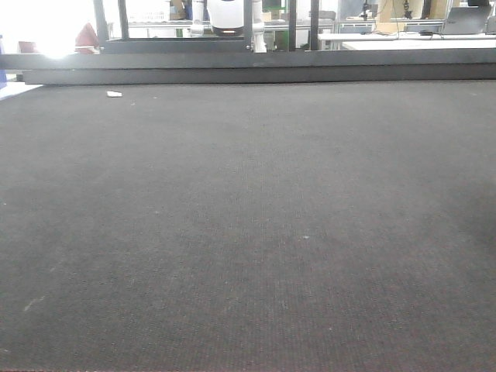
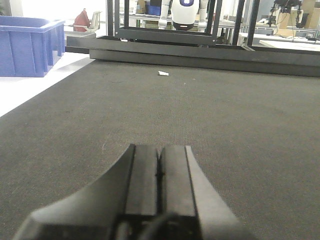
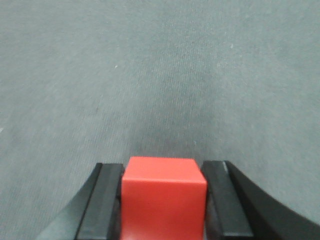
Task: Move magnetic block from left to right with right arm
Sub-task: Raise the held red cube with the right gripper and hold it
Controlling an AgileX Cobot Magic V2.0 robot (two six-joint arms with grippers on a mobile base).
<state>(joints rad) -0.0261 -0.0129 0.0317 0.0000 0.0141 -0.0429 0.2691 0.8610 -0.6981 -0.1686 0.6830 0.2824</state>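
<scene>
Right now your right end effector (image 3: 163, 167) has the magnetic block (image 3: 164, 197) clamped between its two black fingers (image 3: 100, 210). One finger presses against each side face, so the opening is only as wide as the cube. In the right wrist view you see the block's red top and front face, with the grey woven surface (image 3: 160, 75) spreading out beyond it. From this angle you cannot tell whether the block rests on that surface or hangs just above it.

Your left end effector (image 2: 159, 152) is fully closed, its pads meeting in a thin seam with nothing between them, and it sits well above the surface. Ahead of it, near the far edge, a small white scrap (image 2: 163, 73) lies on the surface. A black frame (image 2: 200, 52) runs along that edge, with a white robot (image 2: 185, 12) standing behind it. A blue bin (image 2: 30, 45) stands off to one side, past the edge of the surface.
</scene>
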